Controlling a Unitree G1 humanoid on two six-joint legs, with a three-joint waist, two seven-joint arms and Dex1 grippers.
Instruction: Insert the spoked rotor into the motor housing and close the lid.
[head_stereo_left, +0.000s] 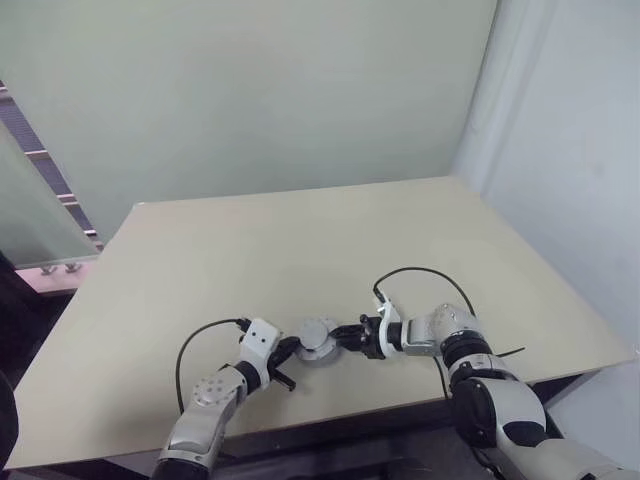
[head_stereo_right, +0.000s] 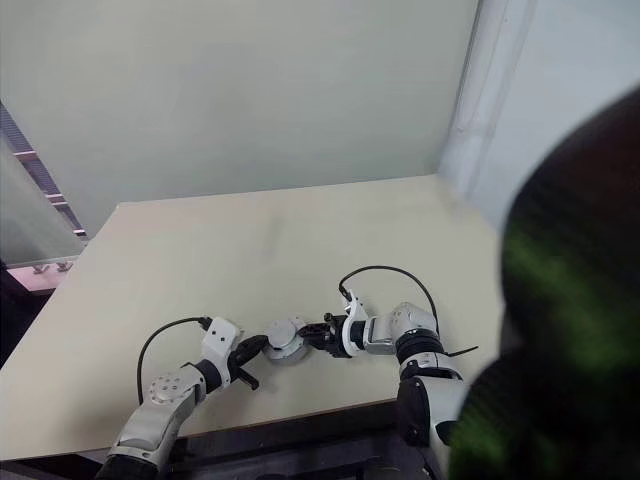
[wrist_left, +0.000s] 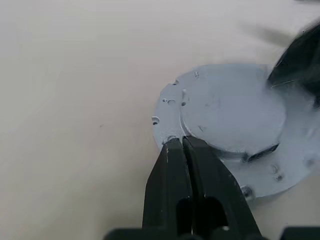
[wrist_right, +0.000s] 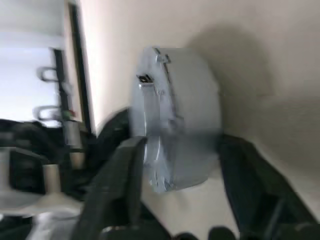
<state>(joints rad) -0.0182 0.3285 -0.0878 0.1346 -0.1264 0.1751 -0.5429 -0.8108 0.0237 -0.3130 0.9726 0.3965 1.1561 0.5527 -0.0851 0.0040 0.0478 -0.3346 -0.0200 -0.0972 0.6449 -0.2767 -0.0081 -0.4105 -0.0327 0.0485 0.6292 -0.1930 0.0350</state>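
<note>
Low in the middle of the head view, near the front edge of the bench (head_stereo_left: 300, 240), you have a pale grey round assembly (head_stereo_left: 317, 340) lying between the two hands. It reads as a raised drum on a wider flange; I judge it to be the motor housing, but you cannot tell from these views whether the lid is on or where the spoked rotor is. Your left hand (head_stereo_left: 285, 362) comes in from the lower left, fingers clenched together on nothing, tips touching the flange edge. Your right hand (head_stereo_left: 348, 338) comes in from the right, pointing left, its two fingers straddling the drum's sides; they stand close to it, yet you cannot tell whether they grip it. The right hand is nearer to a hold. Nothing else lies on the bench to block you.
</note>
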